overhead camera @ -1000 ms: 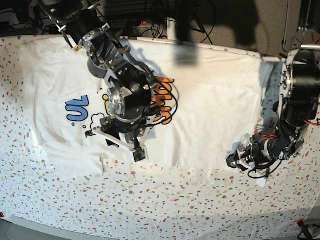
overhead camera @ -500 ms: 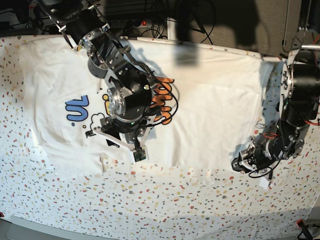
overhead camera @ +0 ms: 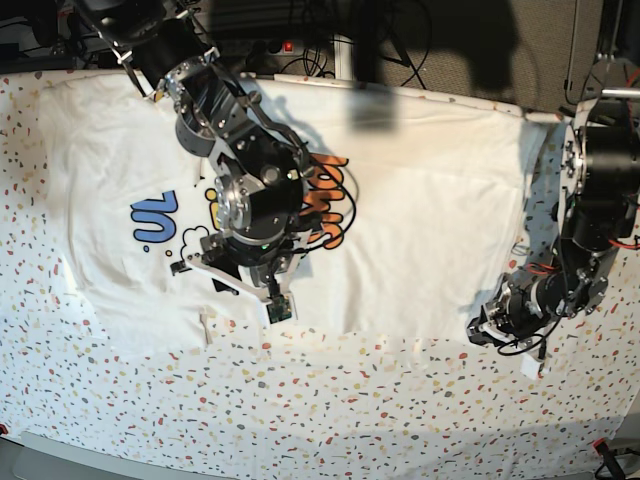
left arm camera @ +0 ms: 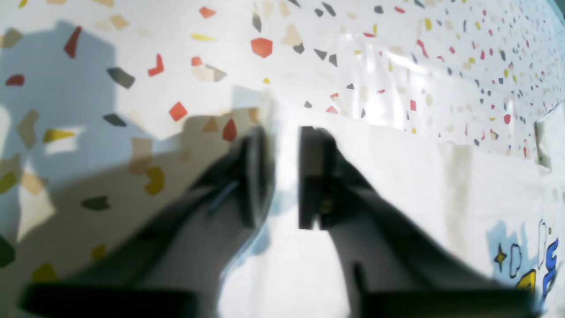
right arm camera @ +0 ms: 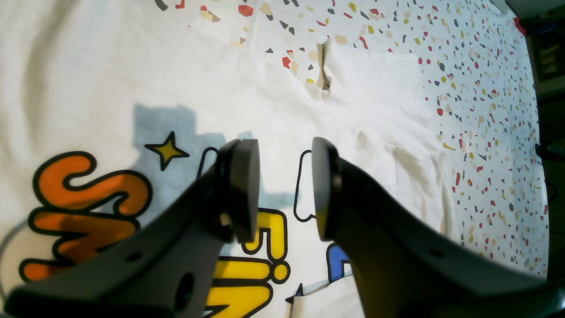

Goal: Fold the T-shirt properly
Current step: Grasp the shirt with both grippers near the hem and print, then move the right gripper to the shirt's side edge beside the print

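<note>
The white T-shirt (overhead camera: 430,220) lies spread flat with its print up on the speckled table covering (overhead camera: 350,400). My right gripper (overhead camera: 205,275) hovers over the orange and yellow print (right arm camera: 88,194). In the right wrist view it (right arm camera: 282,145) is open, with nothing between its fingers. My left gripper (overhead camera: 480,328) is low at the shirt's near right hem corner. In the left wrist view its (left arm camera: 284,132) jaws stand close together astride the shirt's edge (left arm camera: 419,176). White cloth shows in the narrow gap, and blur hides whether it is pinched.
Dark cables and equipment (overhead camera: 330,30) sit behind the table's far edge. The small white piece just past my left gripper is part of its camera mount. The covering's speckles (left arm camera: 132,44) fill the area left of the shirt's edge.
My left gripper has shifted slightly toward the hem corner and its jaws have narrowed a little. The right arm and the shirt have not moved.
</note>
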Controlling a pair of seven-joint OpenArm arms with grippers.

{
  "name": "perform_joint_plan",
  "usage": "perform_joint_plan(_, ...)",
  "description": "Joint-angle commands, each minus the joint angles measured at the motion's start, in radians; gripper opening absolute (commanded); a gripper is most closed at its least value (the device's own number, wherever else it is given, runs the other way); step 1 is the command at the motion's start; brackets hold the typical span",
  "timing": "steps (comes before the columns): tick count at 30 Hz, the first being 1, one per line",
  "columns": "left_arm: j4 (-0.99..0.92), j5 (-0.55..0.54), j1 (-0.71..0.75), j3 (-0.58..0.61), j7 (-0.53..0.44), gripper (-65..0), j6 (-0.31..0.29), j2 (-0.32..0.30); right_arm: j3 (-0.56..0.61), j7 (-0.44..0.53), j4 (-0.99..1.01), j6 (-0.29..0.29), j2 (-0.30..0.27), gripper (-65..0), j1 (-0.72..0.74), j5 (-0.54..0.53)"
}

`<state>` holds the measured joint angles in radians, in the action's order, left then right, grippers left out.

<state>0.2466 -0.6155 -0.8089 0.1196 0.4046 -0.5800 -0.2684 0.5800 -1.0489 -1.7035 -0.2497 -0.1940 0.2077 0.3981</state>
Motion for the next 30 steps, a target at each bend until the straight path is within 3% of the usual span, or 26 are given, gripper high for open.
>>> perform_joint_plan(1,0.013,-0.003,-0.036,-0.002,-0.027,-60.5,-0.012,-0.009,-0.006,0.02,-0.02,-0.004,0.003,-44.6,0.022,0.022)
perform_joint_plan(3,0.013,0.018,-0.036,-0.002,-0.041,-65.0,-0.012,-0.009,-0.006,0.02,-0.021,-0.004,0.003,-44.7,0.022,0.022)
perform_joint_plan(16,0.013,0.024,-0.036,-0.002,-0.04,-65.0,-0.012,-0.009,-0.006,0.02,-0.021,-0.004,0.003,-44.7,0.022,0.026)
perform_joint_plan(21,0.013,0.024,-0.036,-0.002,-0.043,-65.0,-0.012,-0.009,-0.006,0.019,-0.021,-0.004,0.003,-44.7,0.022,0.097)
perform_joint_plan(27,0.013,0.092,-0.036,-0.002,-0.085,-65.0,-0.012,-0.009,-0.006,0.013,-0.02,-0.005,0.003,-44.6,0.022,0.314)
perform_joint_plan(30,0.013,0.116,-0.036,-0.002,-0.085,-65.0,-0.012,-0.009,-0.006,0.019,-0.02,-0.005,0.002,-44.6,0.024,0.31)
